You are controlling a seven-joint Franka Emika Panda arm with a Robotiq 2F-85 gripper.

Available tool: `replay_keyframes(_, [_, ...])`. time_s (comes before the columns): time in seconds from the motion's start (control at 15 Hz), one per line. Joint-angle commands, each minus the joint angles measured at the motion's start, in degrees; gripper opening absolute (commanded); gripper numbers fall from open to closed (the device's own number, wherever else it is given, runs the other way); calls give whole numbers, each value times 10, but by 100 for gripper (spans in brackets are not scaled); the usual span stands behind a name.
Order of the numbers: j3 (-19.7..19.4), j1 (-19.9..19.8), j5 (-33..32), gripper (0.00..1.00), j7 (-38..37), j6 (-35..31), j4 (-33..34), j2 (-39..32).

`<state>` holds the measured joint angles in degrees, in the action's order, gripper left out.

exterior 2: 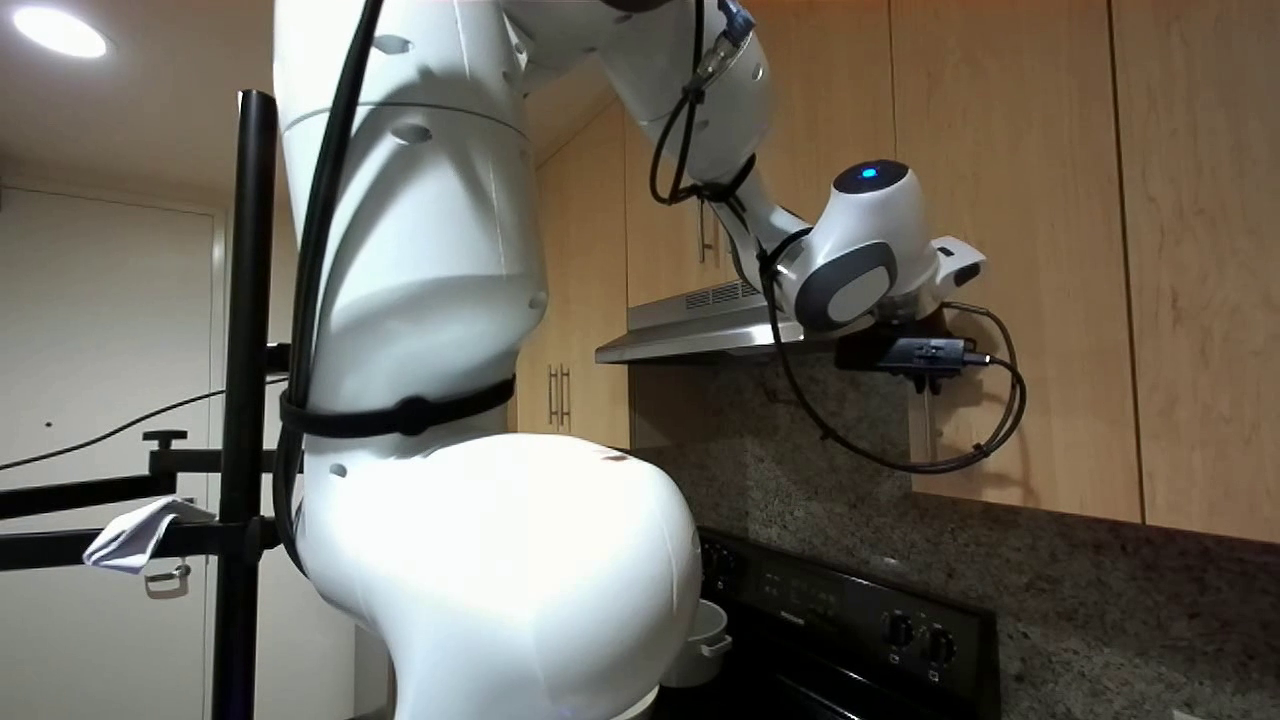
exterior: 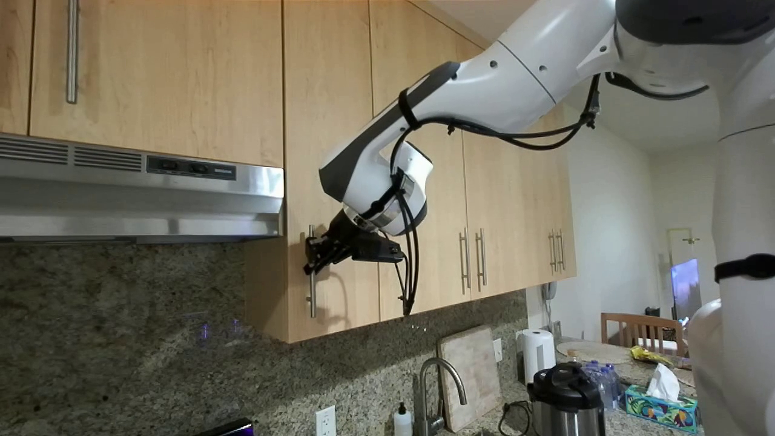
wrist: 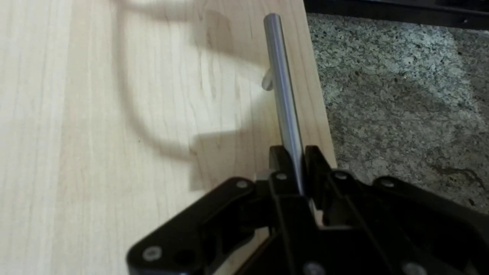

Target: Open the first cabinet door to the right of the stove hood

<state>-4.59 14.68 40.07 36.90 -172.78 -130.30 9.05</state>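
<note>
Pincer (wrist: pixel 296 157), nearly closed, grips the silver bar handle (wrist: pixel 284 95).

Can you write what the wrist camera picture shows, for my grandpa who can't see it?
A robot's black gripper at the bottom is closed on a slim silver bar handle on a light wooden cabinet door. To the right of the door's edge is speckled grey stone, with a black strip across the top right corner.

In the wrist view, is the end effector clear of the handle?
No, the end effector has the bar handle between its fingers.
</note>
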Motion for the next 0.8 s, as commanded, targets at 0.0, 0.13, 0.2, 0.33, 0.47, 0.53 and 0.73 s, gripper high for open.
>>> replay_keyframes(0.0, [-2,13,19,8,18,48,-60,82])
replay_keyframes(0.13, [-7,13,19,8,32,64,-73,101])
replay_keyframes(0.2, [-9,12,16,8,36,74,-80,110])
replay_keyframes(0.33, [-14,10,13,8,47,86,-96,130])
replay_keyframes(0.47, [-21,9,14,8,56,98,-110,149])
replay_keyframes(0.53, [-23,7,12,8,55,101,-119,160])
replay_keyframes(0.73, [-31,5,-1,8,64,164,-159,224])
